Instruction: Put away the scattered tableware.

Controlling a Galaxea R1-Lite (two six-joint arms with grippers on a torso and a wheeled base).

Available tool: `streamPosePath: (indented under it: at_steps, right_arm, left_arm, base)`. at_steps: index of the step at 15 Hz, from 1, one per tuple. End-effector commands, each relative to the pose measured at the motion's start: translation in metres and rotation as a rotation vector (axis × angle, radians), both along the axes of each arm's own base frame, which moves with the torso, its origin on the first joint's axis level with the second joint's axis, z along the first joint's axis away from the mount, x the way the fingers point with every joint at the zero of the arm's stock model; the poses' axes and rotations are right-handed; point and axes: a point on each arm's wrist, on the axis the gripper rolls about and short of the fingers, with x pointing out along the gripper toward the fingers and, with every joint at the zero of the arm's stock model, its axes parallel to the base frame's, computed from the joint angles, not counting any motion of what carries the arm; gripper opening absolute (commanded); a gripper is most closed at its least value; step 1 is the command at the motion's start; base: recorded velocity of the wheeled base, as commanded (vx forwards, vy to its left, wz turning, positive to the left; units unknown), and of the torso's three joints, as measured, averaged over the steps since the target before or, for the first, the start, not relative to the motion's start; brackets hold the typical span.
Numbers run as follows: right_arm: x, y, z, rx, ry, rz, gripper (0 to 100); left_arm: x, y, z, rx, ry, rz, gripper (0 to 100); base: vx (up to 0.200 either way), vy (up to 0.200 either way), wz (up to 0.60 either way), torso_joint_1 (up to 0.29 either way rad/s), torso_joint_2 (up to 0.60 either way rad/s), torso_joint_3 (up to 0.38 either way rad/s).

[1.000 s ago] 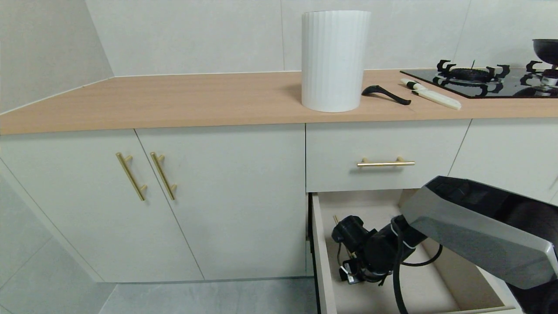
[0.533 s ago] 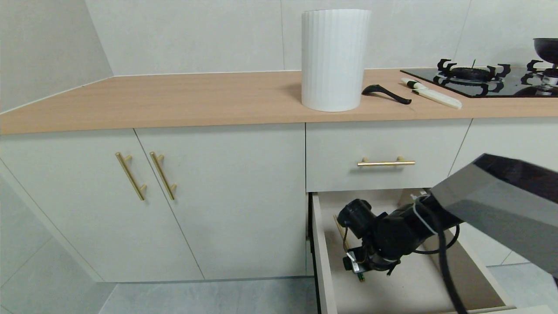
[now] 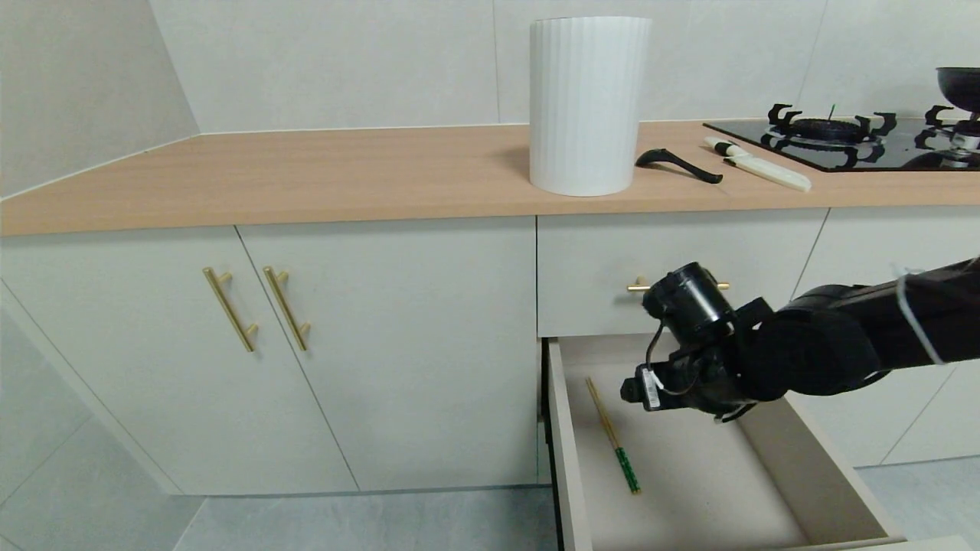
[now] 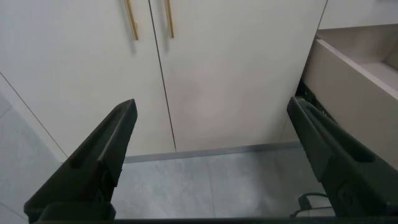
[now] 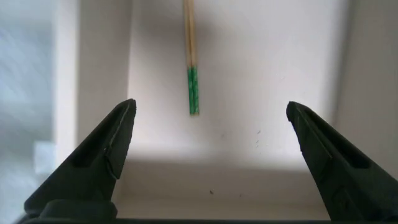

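A pair of wooden chopsticks [image 3: 612, 438] with green ends lies on the floor of the open lower drawer [image 3: 565, 467], near its left wall. My right gripper [image 3: 637, 389] hangs above the drawer, over the chopsticks [image 5: 191, 68], open with nothing between its fingers [image 5: 102, 158]. On the countertop lie a black spoon [image 3: 677, 164] and a white knife [image 3: 756, 163], to the right of a tall white ribbed container [image 3: 588, 105]. My left gripper [image 4: 211, 102] is open and empty, low down, facing the cabinet doors [image 4: 205, 68] and the floor.
A gas hob [image 3: 842, 141] with a black pan [image 3: 961, 80] sits at the counter's right end. A shut drawer with a gold handle [image 3: 677, 287] is above the open one. Two cabinet doors with gold handles [image 3: 256, 306] stand to the left.
My right arm has risen out of the drawer and pulled back to the right. The chopsticks now lie uncovered on the drawer floor.
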Motion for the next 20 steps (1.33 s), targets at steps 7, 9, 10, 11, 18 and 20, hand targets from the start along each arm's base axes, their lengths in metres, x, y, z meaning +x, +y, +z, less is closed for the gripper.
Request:
streamPosePath:
  at_steps: [7, 9, 10, 11, 18, 20]
  right_arm:
    - [-0.005, -0.061, 0.067, 0.067, -0.202, -0.091, 100]
    - [-0.002, -0.062, 0.065, 0.061, -0.205, -0.087, 100]
    - [-0.001, -0.062, 0.064, 0.062, -0.215, -0.085, 100]
    - [0.001, -0.063, 0.063, 0.063, -0.219, -0.09, 100]
    - [0.013, -0.07, 0.055, 0.046, -0.229, -0.11, 100]
    - [0.014, -0.07, 0.054, 0.043, -0.225, -0.111, 100]
  left_arm:
    - [0.0, 0.0, 0.0, 0.0, 0.0, 0.0, 100]
    - [0.0, 0.0, 0.0, 0.0, 0.0, 0.0, 100]
    - [0.0, 0.0, 0.0, 0.0, 0.0, 0.0, 100]
    - [0.0, 0.0, 0.0, 0.0, 0.0, 0.0, 100]
    - [0.0, 0.0, 0.0, 0.0, 0.0, 0.0, 100]
    - [0.0, 0.0, 0.0, 0.0, 0.0, 0.0, 100]
  base:
    - [0.0, 0.0, 0.0, 0.0, 0.0, 0.0]
    - [0.0, 0.0, 0.0, 0.0, 0.0, 0.0]
    - [0.0, 0.0, 0.0, 0.036, -0.23, -0.188]
    - [0.0, 0.0, 0.0, 0.09, -0.3, -0.256]
    - [0.0, 0.0, 0.0, 0.133, -0.43, -0.3]
    - [0.0, 0.0, 0.0, 0.176, -0.47, -0.298]
